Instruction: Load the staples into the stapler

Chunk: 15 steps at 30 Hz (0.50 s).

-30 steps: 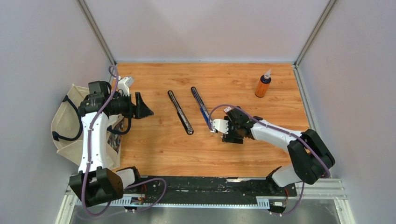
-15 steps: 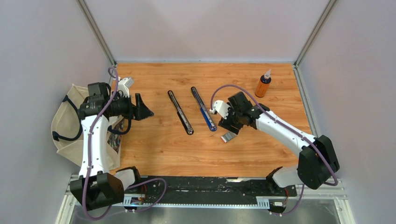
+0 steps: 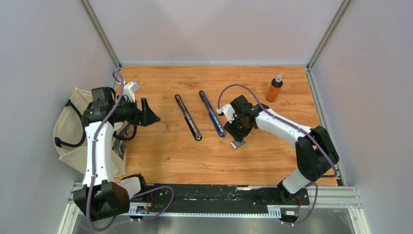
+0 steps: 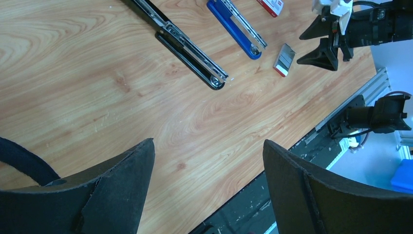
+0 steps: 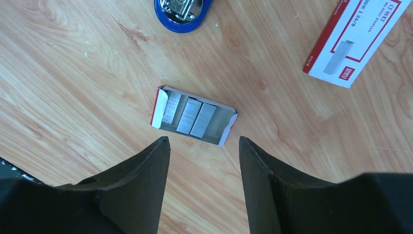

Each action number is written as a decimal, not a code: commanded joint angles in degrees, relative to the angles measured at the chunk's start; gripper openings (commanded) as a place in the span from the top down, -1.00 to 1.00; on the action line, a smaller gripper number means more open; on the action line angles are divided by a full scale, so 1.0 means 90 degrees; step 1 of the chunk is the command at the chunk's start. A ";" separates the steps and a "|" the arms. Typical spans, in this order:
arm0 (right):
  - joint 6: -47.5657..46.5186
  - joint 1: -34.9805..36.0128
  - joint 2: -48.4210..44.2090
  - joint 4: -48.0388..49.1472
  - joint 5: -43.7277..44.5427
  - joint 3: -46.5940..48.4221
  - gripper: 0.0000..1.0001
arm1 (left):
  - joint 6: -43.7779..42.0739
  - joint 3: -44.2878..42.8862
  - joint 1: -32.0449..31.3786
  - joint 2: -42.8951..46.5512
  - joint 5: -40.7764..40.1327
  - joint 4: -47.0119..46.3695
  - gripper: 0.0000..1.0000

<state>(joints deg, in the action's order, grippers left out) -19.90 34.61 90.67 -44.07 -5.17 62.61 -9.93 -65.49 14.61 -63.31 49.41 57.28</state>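
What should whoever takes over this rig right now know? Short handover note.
Left gripper: open, empty, above the left side of the table.
Right gripper: open, empty, directly above the staple tray.
The tray sits open on the table with strips inside, close to the end of the blue stapler. Its box sleeve lies apart.
Black stapler lies left of the blue one. Both look opened out flat.
Done: tray out of its sleeve.
Left: pick a strip, seat it in a stapler's rail, close it.

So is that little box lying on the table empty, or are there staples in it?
Not empty. The box lies open, and three silvery staple strips sit side by side inside it.
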 commanded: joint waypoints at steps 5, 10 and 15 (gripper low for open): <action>0.0365 0.0061 0.0198 0.0151 -0.0256 -0.0131 -0.11 | 0.0020 0.0051 0.0037 0.0091 0.0057 -0.0221 -0.79; 0.0356 0.0070 0.0345 0.0171 -0.0314 -0.0091 -0.05 | 0.0029 0.0080 0.0037 0.0120 0.0047 -0.0241 -0.79; 0.0385 0.0070 0.0472 0.0229 -0.0314 -0.0111 0.01 | 0.0049 0.0109 0.0037 0.0140 0.0047 -0.0290 -0.79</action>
<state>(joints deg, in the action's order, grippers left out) -17.52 34.85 93.91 -43.81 -7.16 61.52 -9.69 -64.82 14.61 -63.31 49.01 56.60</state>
